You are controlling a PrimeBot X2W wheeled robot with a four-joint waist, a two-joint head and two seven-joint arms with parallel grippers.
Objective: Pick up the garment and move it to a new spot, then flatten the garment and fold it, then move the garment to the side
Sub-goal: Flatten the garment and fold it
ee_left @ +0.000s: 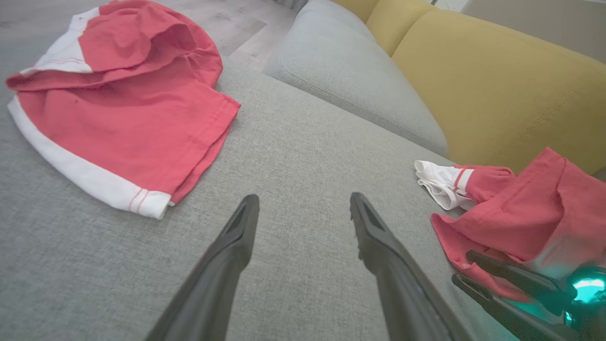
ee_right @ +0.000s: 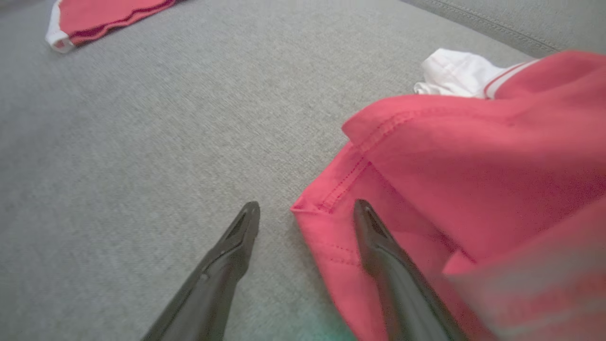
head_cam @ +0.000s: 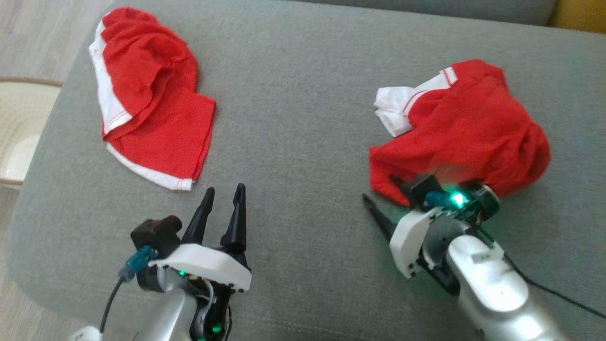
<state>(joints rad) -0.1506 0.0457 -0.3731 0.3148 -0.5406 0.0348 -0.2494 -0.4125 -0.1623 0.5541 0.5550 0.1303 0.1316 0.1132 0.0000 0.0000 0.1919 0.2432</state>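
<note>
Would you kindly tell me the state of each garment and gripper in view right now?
Left garment: lying rumpled, partly flat, untouched.
Right garment: crumpled in a heap.
Left gripper: open, empty, over bare cushion.
Right gripper: open, at right garment's edge, nothing gripped.

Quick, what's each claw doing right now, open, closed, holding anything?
Left claw: open, empty, over bare cushion.
Right claw: open, at the hem of the crumpled red garment, not gripping.
</note>
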